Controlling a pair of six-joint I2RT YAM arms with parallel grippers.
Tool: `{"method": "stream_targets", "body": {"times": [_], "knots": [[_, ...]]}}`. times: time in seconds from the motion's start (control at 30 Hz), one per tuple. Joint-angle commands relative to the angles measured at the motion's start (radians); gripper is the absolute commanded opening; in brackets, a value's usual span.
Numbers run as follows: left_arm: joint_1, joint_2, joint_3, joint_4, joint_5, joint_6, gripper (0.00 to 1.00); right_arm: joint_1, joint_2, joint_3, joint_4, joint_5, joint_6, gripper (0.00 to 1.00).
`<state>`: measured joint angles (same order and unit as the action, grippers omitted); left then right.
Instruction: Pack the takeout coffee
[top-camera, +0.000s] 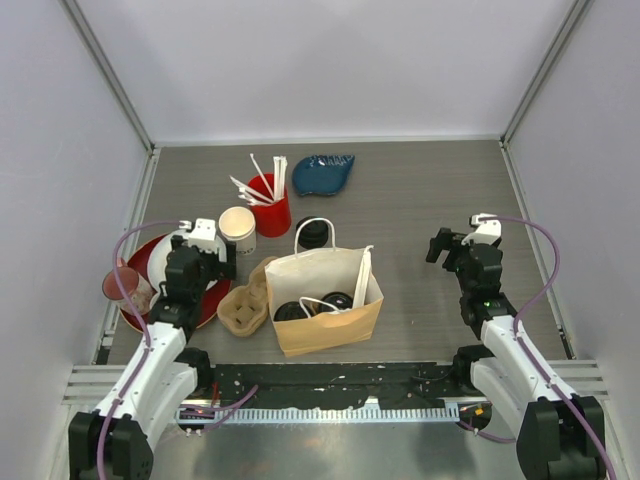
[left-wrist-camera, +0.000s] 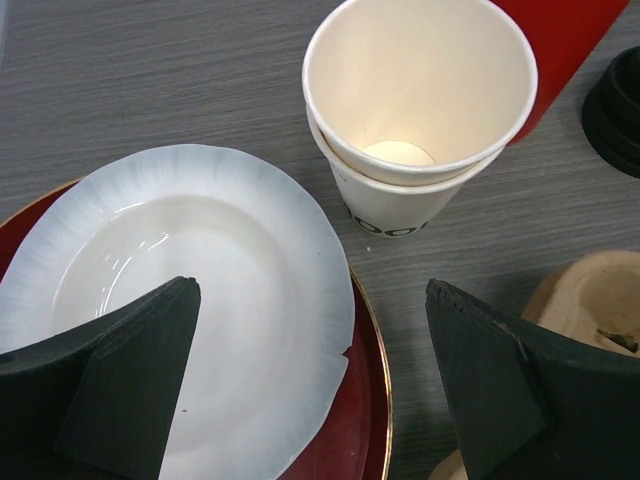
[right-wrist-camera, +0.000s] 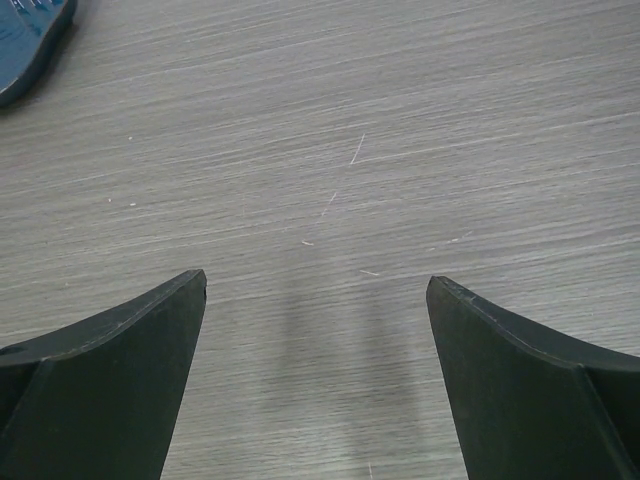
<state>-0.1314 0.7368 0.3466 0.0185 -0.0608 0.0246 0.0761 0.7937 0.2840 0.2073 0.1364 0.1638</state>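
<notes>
Your left gripper (left-wrist-camera: 312, 288) hangs over the white plate (left-wrist-camera: 200, 260), jaws spread, empty. The right gripper (right-wrist-camera: 317, 280) is likewise, over the table (right-wrist-camera: 400, 150). Between them, two lidded coffee cups (top-camera: 292, 311) stand upright in the paper bag (top-camera: 330, 330), lids up.

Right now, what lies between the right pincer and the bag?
Nothing. The top view shows only bare table between the open right pincer and the bag.

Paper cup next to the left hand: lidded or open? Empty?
Open and empty. The paper cup stands upright with no lid, its bare bottom visible; it sits nested in a second cup.
</notes>
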Motion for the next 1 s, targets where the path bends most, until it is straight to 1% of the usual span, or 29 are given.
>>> {"method": "stream_targets", "body": {"times": [0.0, 0.1, 0.27, 0.43, 0.97], "knots": [[-0.002, -0.008, -0.011, 0.117, -0.040, -0.018, 1.00, -0.002, -0.007, 0.006, 0.086, -0.009, 0.006, 0.97], [-0.001, -0.001, -0.018, 0.113, -0.010, -0.018, 1.00, -0.004, -0.019, 0.003, 0.083, -0.030, 0.016, 0.96], [-0.001, -0.004, -0.028, 0.121, -0.022, -0.011, 1.00, -0.002, -0.040, -0.008, 0.095, -0.034, 0.019, 0.97], [0.004, -0.002, -0.031, 0.115, -0.013, -0.003, 1.00, -0.002, -0.011, -0.003, 0.101, -0.049, 0.026, 0.97], [0.004, 0.006, -0.029, 0.115, -0.013, -0.006, 1.00, -0.004, 0.004, -0.008, 0.116, -0.069, 0.034, 0.96]]}}
